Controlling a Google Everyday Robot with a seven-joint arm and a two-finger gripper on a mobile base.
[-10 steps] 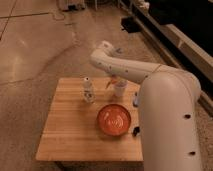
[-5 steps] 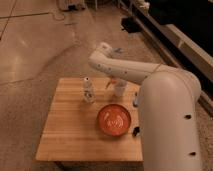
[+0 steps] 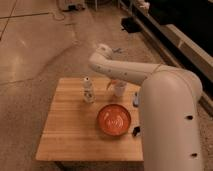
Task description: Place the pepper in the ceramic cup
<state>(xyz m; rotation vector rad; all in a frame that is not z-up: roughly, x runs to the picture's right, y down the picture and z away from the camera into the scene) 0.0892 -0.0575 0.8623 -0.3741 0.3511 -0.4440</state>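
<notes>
The white ceramic cup [image 3: 119, 90] stands upright at the back middle of the wooden table [image 3: 70, 130]. The small orange pepper [image 3: 111, 84] hangs just left of the cup's rim, off the table top. My gripper [image 3: 112, 82] reaches down from the white arm [image 3: 125, 72] at the cup's left rim and is part open at the pepper. Most of the gripper is hidden behind the forearm.
A pale slim bottle [image 3: 88, 90] stands left of the cup. A wide orange-red bowl [image 3: 114, 120] sits in front of the cup. A small bluish object [image 3: 136, 99] and a dark one [image 3: 135, 131] lie at the table's right edge, beside my big white arm body [image 3: 170, 125].
The arm and the pepper have hardly moved; the pepper stays at the cup's left rim. The cup, bottle and bowl have not moved.
</notes>
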